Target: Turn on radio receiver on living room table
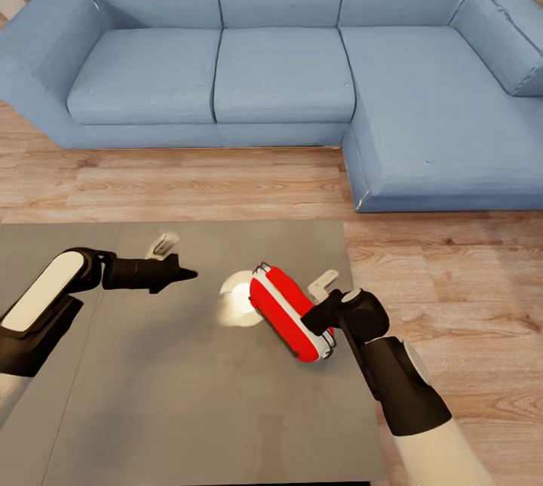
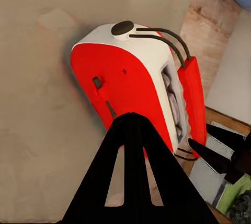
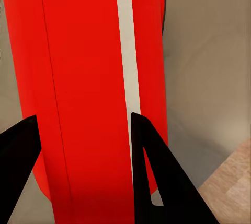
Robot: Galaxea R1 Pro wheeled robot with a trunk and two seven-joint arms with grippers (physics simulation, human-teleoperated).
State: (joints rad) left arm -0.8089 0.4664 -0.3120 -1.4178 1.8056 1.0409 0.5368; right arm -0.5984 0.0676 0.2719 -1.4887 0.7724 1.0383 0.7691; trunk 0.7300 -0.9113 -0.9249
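Note:
The red radio receiver with its white middle band lies tipped at an angle over the grey table, right of the middle. My right gripper is shut on its near right end; its fingers straddle the red body. In the left wrist view the radio shows its dark round dial and thin handle wires. My left gripper is shut and empty. It points at the radio from the left, a short gap away, with its joined fingertips just short of the red side.
A blue L-shaped sofa runs along the back and right, across a strip of light wood floor. The table's right edge lies just under my right arm. Bare tabletop spreads to the left and front.

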